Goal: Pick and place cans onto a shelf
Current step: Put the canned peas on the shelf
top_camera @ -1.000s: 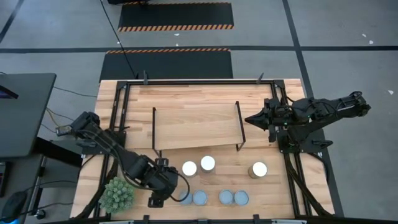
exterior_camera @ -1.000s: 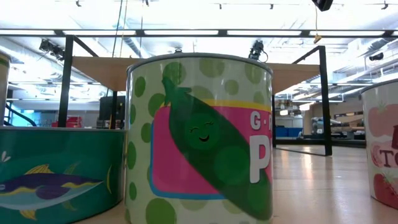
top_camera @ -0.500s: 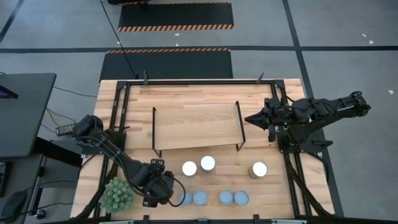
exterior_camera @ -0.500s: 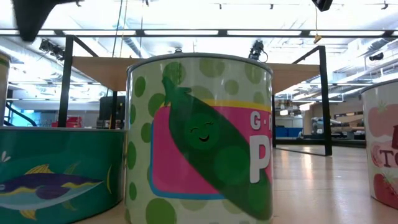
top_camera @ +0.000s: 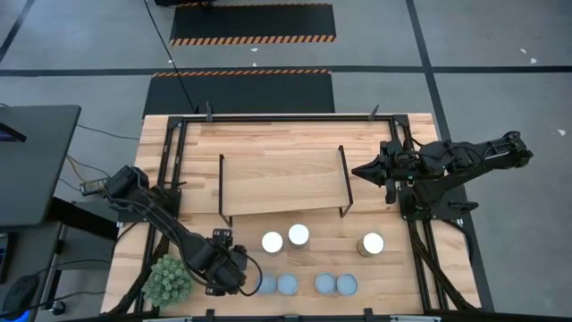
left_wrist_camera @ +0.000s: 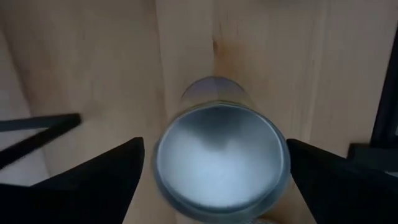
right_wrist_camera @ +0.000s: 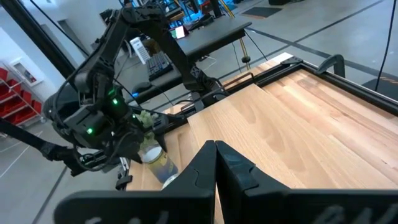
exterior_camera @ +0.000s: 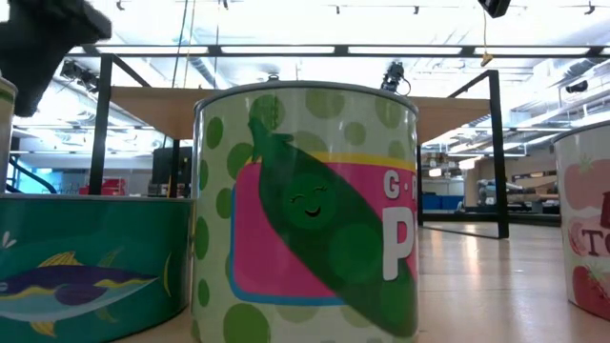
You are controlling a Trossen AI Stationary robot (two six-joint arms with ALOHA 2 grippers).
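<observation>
Right gripper (right_wrist_camera: 216, 163) fingers pressed together, wooden board (right_wrist_camera: 298, 124) beyond, left arm (right_wrist_camera: 102, 118) over a can (right_wrist_camera: 155, 160)

A spiky green plant ball (top_camera: 168, 279) sits on the wooden tabletop (top_camera: 268, 148) near its 7 o'clock corner. A black frame (top_camera: 286, 117) runs along the tabletop's edges. On the grey floor at 12 o'clock lie dark mats (top_camera: 252, 22) with orange-striped borders. At 9 o'clock stands a dark desk (top_camera: 31, 165).

Left arm moved onto the end can

The left gripper (top_camera: 234, 274) swung inward beside the plant (top_camera: 168, 279), opened wide, and came over the leftmost grey-topped can (left_wrist_camera: 221, 160).
</observation>
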